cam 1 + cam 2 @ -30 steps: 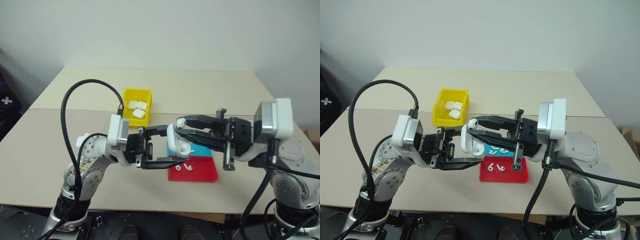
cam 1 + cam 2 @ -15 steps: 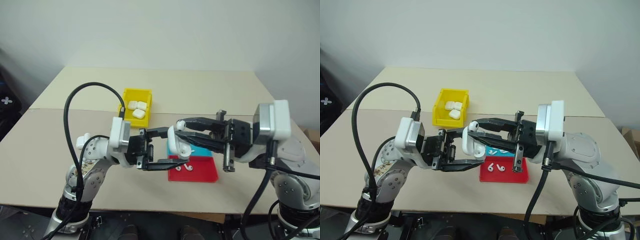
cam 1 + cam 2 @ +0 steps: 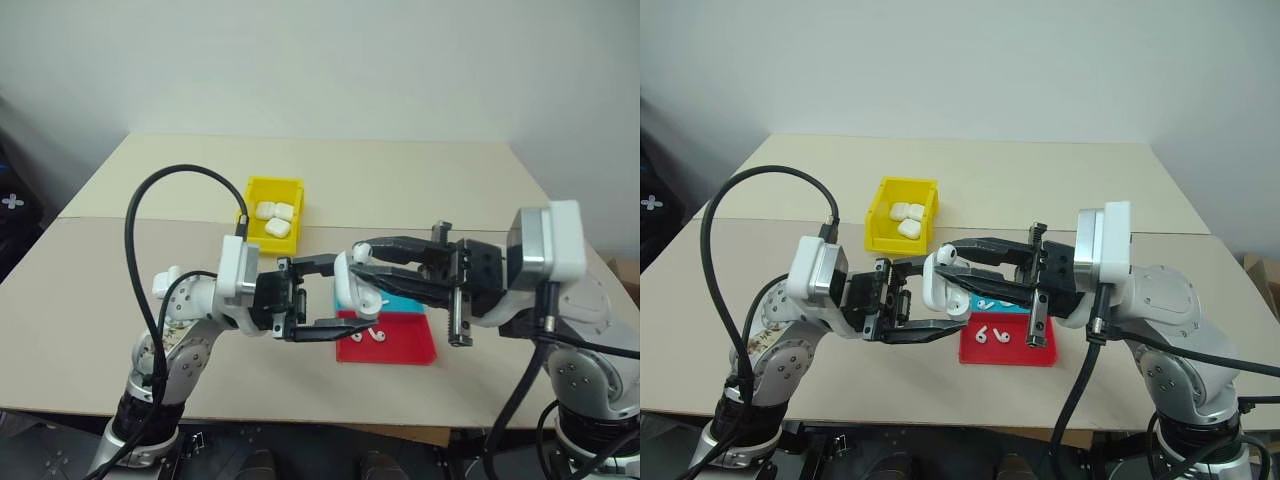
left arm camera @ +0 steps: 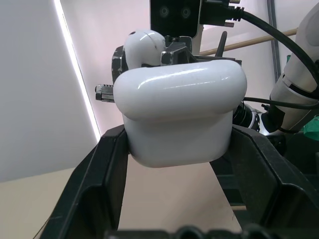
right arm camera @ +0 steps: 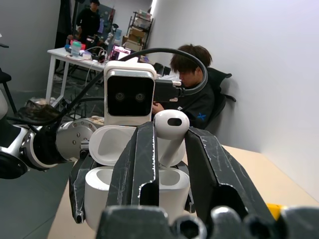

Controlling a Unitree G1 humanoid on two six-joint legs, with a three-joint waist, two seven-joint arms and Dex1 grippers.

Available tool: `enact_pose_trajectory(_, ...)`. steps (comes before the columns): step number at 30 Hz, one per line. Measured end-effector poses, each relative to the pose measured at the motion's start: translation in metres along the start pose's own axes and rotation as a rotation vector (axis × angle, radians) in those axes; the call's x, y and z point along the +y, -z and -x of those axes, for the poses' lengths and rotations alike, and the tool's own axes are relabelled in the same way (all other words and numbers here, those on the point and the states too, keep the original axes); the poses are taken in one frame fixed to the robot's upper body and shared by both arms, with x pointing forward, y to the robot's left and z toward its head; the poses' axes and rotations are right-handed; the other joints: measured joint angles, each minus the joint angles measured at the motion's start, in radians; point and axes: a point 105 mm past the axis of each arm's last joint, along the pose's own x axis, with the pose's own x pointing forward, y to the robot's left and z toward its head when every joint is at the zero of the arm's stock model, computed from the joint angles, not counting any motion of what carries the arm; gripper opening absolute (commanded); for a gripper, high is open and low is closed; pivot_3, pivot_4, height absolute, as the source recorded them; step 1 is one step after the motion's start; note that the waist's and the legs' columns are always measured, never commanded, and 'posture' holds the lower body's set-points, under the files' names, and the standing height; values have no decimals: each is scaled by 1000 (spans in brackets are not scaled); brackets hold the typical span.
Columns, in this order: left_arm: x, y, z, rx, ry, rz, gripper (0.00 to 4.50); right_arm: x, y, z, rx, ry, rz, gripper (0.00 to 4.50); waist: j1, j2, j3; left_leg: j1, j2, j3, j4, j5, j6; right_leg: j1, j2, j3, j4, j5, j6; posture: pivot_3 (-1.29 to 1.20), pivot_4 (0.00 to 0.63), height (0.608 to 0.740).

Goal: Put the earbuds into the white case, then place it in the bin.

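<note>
My left gripper (image 3: 343, 294) is shut on the white case (image 3: 350, 287), holding it above the table's middle with its lid (image 5: 112, 144) flipped open. My right gripper (image 3: 362, 263) meets it from the right, shut on one earbud (image 5: 171, 127). The earbud's stem points down into the open case body (image 5: 172, 191) and its head stands above the rim. Two more earbuds (image 3: 367, 336) lie on the red tray (image 3: 412, 347) just below both grippers. The yellow bin (image 3: 273, 184) stands further back on the left with three white cases (image 3: 275, 216) in it.
A blue tray (image 3: 405, 303) lies right behind the red one, partly under my right gripper. My left arm's black cable (image 3: 160, 190) loops up over the table's left side. Through the right wrist view a seated person (image 5: 197, 94) shows beyond the table.
</note>
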Motion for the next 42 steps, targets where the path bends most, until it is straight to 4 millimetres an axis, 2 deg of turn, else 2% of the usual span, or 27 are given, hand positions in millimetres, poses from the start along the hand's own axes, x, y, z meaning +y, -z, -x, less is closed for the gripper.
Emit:
enact_pose_trajectory(28,0,-1,1,2,-1,-8,2766,-2,1,-1,-5,10,46,674,0,0,0,0,0,0,0,0,0,0,0,0,0,0,0,0,150,740)
enact_pose_trajectory(29,0,-1,0,1,-1,-8,2766,-1,1,-1,-6,7,47,1355,0,0,0,0,0,0,0,0,0,0,0,0,0,0,0,0,150,740)
enact_pose_trajectory(33,-1,0,-1,1,5,-4,2766,-1,1,0,-2,0,77,2599,0,0,0,0,0,0,0,0,0,0,0,0,0,0,0,0,150,740)
enact_pose_trajectory(42,-2,5,-1,23,13,1,2766,3,2,5,38,-37,132,2599,1,0,0,0,0,0,0,0,0,0,0,0,0,0,0,0,150,740)
